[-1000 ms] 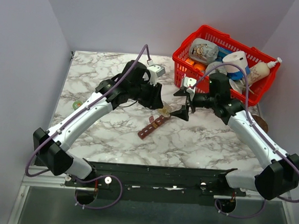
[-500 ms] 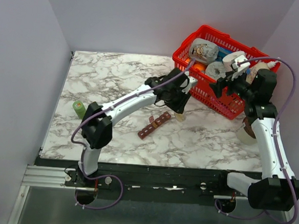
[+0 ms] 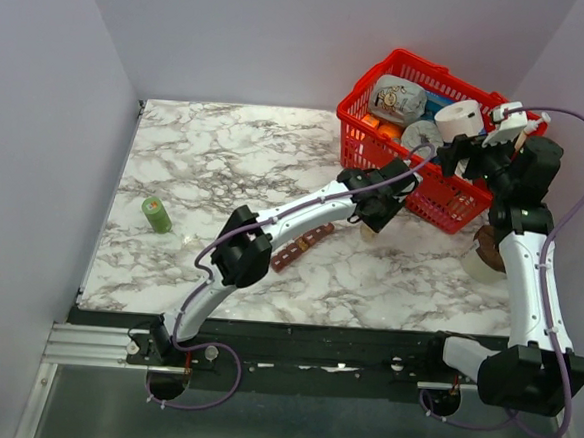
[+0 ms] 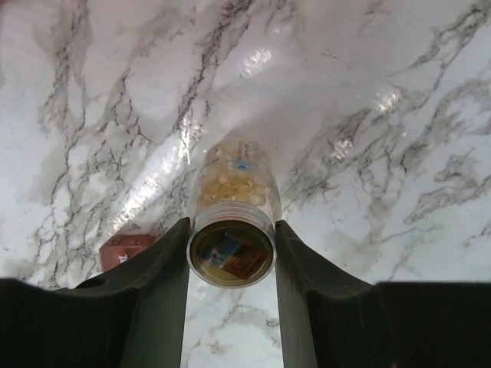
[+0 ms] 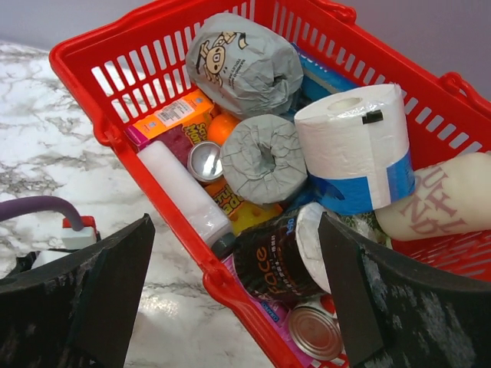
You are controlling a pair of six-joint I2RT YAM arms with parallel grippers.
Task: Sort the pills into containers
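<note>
Left jaws, clamped on the pill bottle [image 4: 232,192], swung past the containers [image 3: 301,246] toward the basket [image 3: 423,61]; right jaws retreated wide, empty, pills [image 4: 230,182] unsorted.

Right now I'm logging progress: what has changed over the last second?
The left gripper, shut on the bottle, carried it rightward, away from the strip toward the basket. The right gripper, open, drew back from the middle to above the basket. Strip, green cap and basket stayed put.
</note>
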